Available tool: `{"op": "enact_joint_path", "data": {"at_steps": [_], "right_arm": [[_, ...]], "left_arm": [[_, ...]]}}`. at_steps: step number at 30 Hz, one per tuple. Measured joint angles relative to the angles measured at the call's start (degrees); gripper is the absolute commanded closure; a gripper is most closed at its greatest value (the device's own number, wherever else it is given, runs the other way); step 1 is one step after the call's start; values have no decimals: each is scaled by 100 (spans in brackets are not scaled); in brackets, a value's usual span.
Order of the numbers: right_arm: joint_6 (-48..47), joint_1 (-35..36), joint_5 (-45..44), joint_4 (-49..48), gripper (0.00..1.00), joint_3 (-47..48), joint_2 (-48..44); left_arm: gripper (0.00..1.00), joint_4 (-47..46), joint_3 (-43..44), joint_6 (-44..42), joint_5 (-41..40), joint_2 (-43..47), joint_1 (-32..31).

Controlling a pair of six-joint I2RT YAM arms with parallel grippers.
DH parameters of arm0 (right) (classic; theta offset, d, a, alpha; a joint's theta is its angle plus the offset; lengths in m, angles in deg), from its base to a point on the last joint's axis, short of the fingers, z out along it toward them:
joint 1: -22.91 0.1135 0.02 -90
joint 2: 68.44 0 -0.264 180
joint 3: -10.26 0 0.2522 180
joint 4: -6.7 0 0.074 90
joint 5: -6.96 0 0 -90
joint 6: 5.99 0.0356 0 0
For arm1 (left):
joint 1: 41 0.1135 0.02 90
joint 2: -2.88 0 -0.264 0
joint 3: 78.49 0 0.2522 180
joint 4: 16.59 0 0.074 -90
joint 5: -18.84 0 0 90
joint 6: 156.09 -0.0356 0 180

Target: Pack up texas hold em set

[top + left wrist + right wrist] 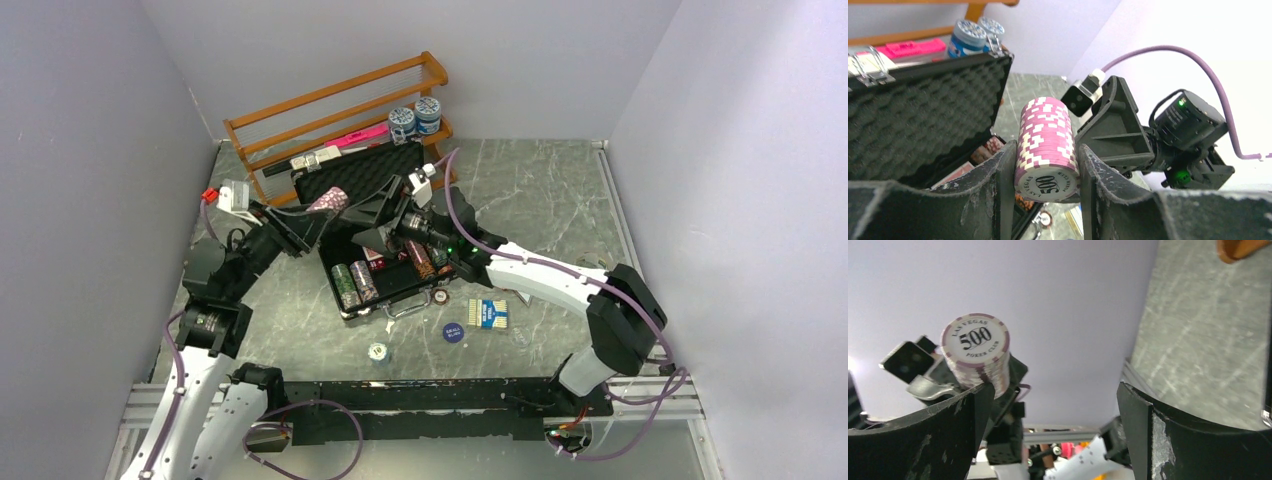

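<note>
Clamping a ribbed pink-white chip cylinder, left pincer; right pincer gaping, empty.

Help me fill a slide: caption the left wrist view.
Left gripper clamps a stack of pink 500 chips near the open foam-lined case, right arm close behind.

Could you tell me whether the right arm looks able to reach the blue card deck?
Probably yes: the blue card deck lies uncovered on the table beside its forearm, and the right gripper is open and empty.
</note>
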Motion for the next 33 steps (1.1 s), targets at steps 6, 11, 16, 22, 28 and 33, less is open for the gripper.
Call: {"op": "enact_joint_path", "data": {"at_steps": [6,11,16,22,28,33], "right_arm": [[472,181,-310,-802,10,142,195],[629,271,-520,-1209,12,269,280],[723,308,-651,-1390,14,385,422],[723,363,-857,-1414,26,452,459],[741,411,-1049,-1565,11,452,457],[684,428,-1051,-1480,8,535,457]], "left_arm": [[95,-555,-83,-31,-223,11,31],[95,-990,-94,-26,-286,-59,31],[95,-1244,-155,-26,-426,-81,33],[95,-1405,-256,15,-560,-92,31],[95,-1362,-450,142,-638,-50,2],[95,-1381,-597,328,-699,-50,0]]}}
